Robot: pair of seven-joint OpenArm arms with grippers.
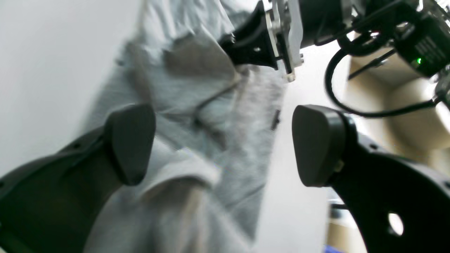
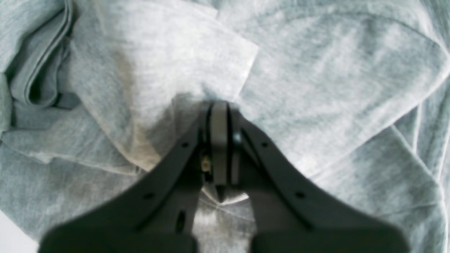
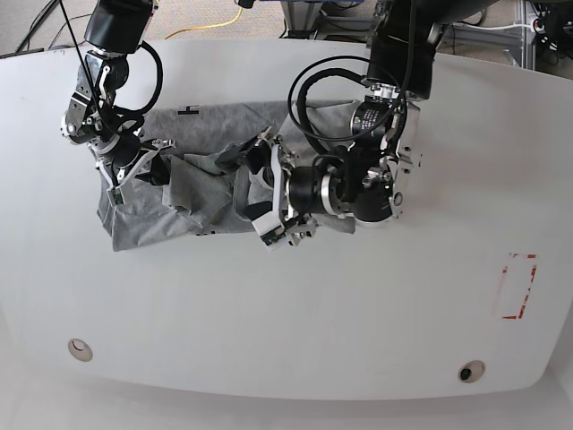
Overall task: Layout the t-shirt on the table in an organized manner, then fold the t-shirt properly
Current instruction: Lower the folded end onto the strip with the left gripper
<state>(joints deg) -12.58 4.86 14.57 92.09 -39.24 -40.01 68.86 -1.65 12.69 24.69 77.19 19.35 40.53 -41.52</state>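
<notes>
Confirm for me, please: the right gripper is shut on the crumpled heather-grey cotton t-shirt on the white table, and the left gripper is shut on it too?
Not quite. The right gripper is shut on the crumpled heather-grey cotton t-shirt on the white table, but the left gripper is open over it, as the left wrist view shows.

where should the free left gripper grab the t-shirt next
Probably the loose near hem of the t-shirt, approached from the table's front edge. It lies flat and exposed there, while the middle is bunched. The right gripper already pinches a fold; the left gripper is open.
</notes>
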